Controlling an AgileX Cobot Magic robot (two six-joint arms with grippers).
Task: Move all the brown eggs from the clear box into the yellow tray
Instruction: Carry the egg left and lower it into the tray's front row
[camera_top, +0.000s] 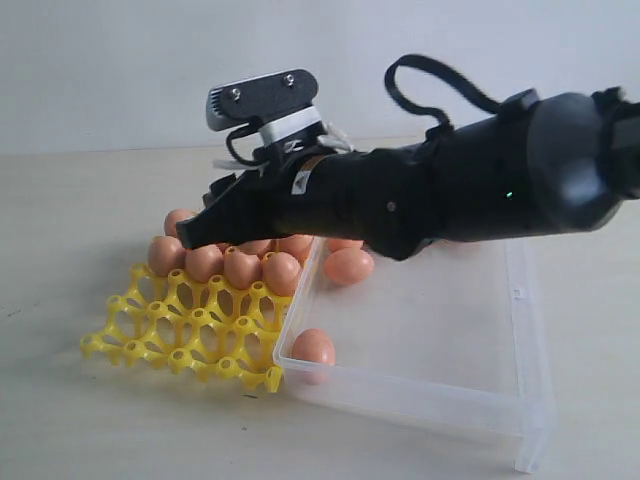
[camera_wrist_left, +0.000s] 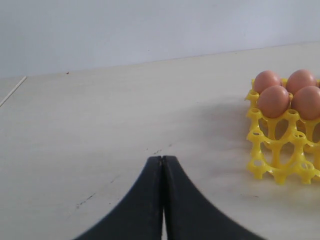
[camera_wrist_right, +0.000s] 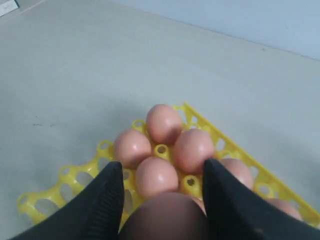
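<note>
pale table, brown egg in right gripper

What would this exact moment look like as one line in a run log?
right gripper: shut on brown egg, above yellow tray | left gripper: shut, empty | clear box: eggs inside

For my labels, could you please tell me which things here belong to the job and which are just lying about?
Job: brown eggs, clear box, yellow tray, right pincer holding an egg.
Not the job: table, idle shut left pincer.
</note>
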